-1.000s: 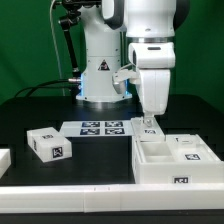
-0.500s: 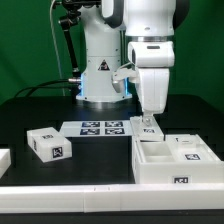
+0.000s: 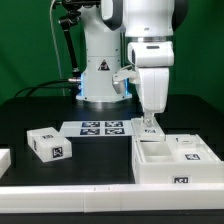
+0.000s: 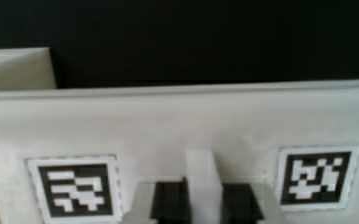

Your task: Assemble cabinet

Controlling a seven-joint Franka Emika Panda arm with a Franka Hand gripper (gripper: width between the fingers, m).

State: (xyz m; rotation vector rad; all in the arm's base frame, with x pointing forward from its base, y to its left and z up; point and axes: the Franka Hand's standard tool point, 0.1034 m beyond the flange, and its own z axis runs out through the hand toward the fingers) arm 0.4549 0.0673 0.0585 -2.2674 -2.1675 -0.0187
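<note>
Exterior view: the arm point(image 3: 150, 45) hangs straight down over the back edge of the cabinet point(image 3: 175, 160), which sits on the bench point(image 3: 40, 110) at the exterior view's right, open side up with its compartments showing. The fingers point(image 3: 150, 122) are down at its rear wall. A small tagged block point(image 3: 48, 144) lies well apart at the exterior view's left, and the marker board point(image 3: 100, 128) lies between them, further back. Over the last second nothing has shifted: arm, cabinet and block all sit in the same spots. So this looks like a hold or a settle on the grip, not a carry.

Wrist view: blurred. Two dark fingers point(image 4: 169, 205) stand close together either side of the thin white upright handle point(image 4: 202, 170) of a loose door panel, with no gap seen, so they look pinched on it. Tags point(image 4: 73, 188) sit on the held panel to either side. The next move probably needs a slow pull or push, since the grip on a thin handle could slip.
</note>
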